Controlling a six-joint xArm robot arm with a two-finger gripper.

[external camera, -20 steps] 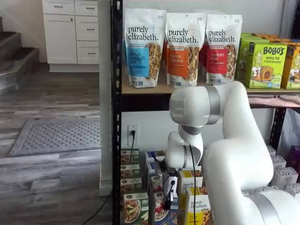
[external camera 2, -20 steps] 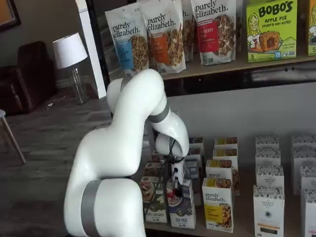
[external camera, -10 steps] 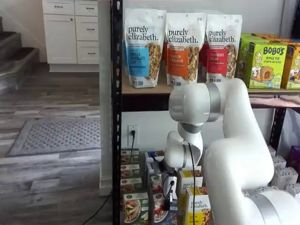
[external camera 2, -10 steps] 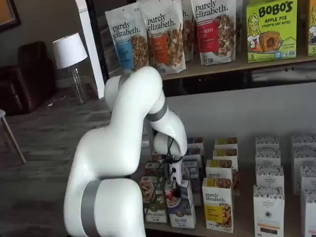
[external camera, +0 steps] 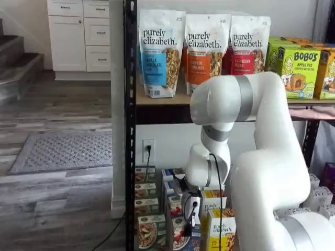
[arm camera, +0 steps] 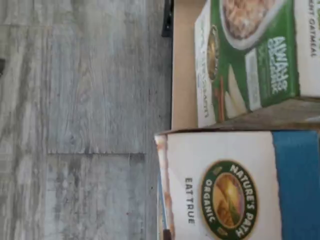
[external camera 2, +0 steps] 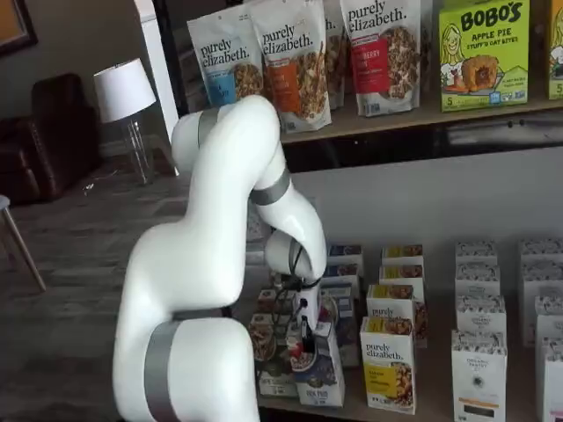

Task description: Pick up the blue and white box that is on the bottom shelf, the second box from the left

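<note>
The blue and white box (external camera 2: 322,374) stands at the front of the bottom shelf (arm camera: 182,65), slightly tilted and drawn a little out of its row. In both shelf views my gripper (external camera 2: 304,339) comes down on its top, black fingers closed on the box. The other shelf view shows the gripper (external camera: 189,224) over the same box (external camera: 179,238), low in the frame and partly cut off. Seen from the wrist, the box (arm camera: 235,195) lies close below, showing a white face with a round logo and a blue band. The fingers are hidden there.
A green-fronted carton (external camera: 150,232) stands just left of the held box, also in the wrist view (arm camera: 250,60). A yellow "purely elizabeth" carton (external camera 2: 388,365) stands to its right, white cartons (external camera 2: 479,369) farther right. Granola bags (external camera: 162,52) fill the upper shelf. A black post (external camera: 130,130) bounds the left.
The arm's elbow has risen and swung, and the wrist has drawn back from the shelf. The blue and white box has come with it, shifting forward out of its row.
</note>
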